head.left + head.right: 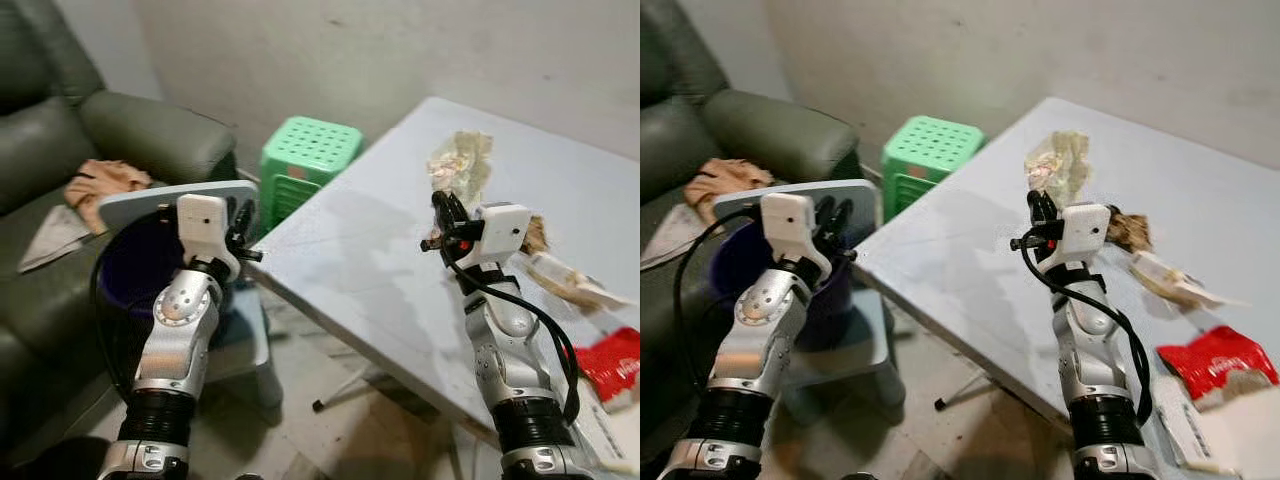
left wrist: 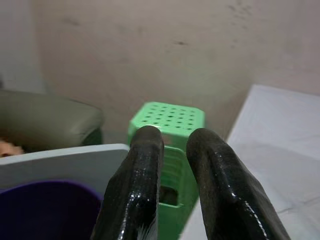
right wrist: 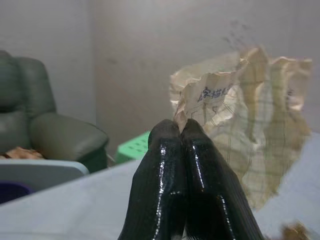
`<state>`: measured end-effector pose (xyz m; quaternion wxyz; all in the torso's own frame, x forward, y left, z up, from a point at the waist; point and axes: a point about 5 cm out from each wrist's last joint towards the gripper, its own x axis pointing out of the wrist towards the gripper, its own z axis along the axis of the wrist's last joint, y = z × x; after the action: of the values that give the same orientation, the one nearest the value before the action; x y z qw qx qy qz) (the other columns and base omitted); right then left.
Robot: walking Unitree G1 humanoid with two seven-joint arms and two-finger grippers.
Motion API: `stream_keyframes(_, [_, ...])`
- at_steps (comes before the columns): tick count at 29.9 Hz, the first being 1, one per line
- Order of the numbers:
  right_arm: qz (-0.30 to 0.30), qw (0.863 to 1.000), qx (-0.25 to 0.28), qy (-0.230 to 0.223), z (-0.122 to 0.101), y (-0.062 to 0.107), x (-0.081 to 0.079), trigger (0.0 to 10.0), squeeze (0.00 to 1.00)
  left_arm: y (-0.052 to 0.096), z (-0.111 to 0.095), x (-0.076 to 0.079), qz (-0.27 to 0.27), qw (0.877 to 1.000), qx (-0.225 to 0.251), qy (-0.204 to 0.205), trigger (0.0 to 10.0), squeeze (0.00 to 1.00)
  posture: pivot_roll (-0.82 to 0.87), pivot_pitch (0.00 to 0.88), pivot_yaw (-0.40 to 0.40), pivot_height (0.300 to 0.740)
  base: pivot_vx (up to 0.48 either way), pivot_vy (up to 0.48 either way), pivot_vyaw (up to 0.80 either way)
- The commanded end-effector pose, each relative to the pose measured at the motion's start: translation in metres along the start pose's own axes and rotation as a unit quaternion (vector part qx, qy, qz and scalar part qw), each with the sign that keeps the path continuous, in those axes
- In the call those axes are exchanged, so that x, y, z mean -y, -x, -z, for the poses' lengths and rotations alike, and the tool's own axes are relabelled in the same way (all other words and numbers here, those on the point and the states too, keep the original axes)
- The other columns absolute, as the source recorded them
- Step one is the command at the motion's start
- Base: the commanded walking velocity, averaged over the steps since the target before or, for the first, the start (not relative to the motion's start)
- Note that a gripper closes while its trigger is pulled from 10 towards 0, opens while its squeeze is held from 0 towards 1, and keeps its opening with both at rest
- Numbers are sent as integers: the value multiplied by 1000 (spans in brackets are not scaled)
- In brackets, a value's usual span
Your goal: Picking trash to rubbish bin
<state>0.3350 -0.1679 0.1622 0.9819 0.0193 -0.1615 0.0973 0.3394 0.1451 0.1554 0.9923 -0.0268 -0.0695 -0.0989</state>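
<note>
My right hand pinches just a corner of the crumpled cream paper, which I reckon could slip free over the grey worktop before reaching the purple rubbish bin.

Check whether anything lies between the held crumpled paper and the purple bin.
Nothing visible does. The right gripper holds the crumpled paper above the table; bare tabletop and open air lead to the purple bin, beside the left gripper.

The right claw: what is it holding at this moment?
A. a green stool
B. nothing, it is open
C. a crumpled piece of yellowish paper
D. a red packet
C: the right claw has its two black fingers pressed together on the edge of the crumpled yellowish paper, lifted above the white table; the red packet lies on the table near its edge.
</note>
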Motion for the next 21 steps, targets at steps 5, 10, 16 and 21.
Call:
stream_keyframes(5, [8,1000,-1,7,-5,1,3,10000,0,-6,-2,1,0,1000,5,12,10000,0,122,2,-24,740,0,0,800])
stream_keyframes(10, [8,1000,-3,11,-5,3,4,10000,0,-7,0,3,1,1000,0,16,10000,0,118,7,-27,740,0,0,800])
stream_keyframes(16, [8,1000,-7,10,-7,3,5,10000,0,-7,3,1,-14,1000,-8,13,10000,0,114,12,-32,740,0,317,800])
stream_keyframes(21, [6,1000,-11,12,-7,4,6,10000,0,-9,6,1,-21,999,-23,7,10000,0,115,16,-39,740,0,0,800])
